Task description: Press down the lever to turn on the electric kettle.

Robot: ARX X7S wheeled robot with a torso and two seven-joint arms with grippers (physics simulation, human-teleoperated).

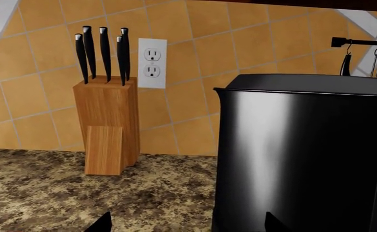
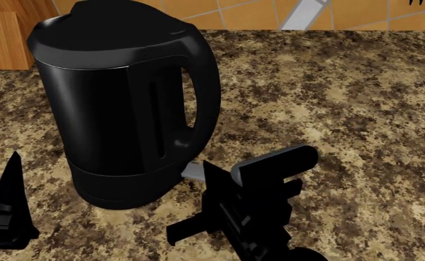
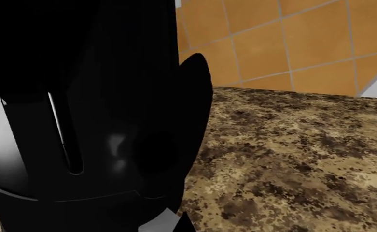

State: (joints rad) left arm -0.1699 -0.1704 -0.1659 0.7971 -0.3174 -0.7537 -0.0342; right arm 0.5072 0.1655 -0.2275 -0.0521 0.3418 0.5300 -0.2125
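Head view shows my right hand [image 2: 212, 179] low over the counter [image 2: 357, 109], at the near side of the electric kettle [image 2: 118, 103], just under its loop handle. Two dark fingers point up toward the kettle's base, and part of the gripper's body sticks out to the left, nearer to me. The fingers are closed together with nothing between them, so I judge this hand as closed and empty.

From this hand, the lever [image 2: 195, 172] is just beside the fingertips, a little to the left and farther. Whether they touch, I cannot tell. The lever is a small light-grey tab and its long axis runs out from the kettle's base toward my hand. In the right wrist view the same tab [image 3: 164, 221] appears at the foot of the black body, with the fingertip close to it.

My left hand [image 2: 5, 217] is at the near left of the kettle, well apart from the lever, and I cannot tell its state. The right arm is clearly nearer.

I think the coming move needs the fingertip above the tab, then a push straight down. If I come from the side, the finger may slip off.
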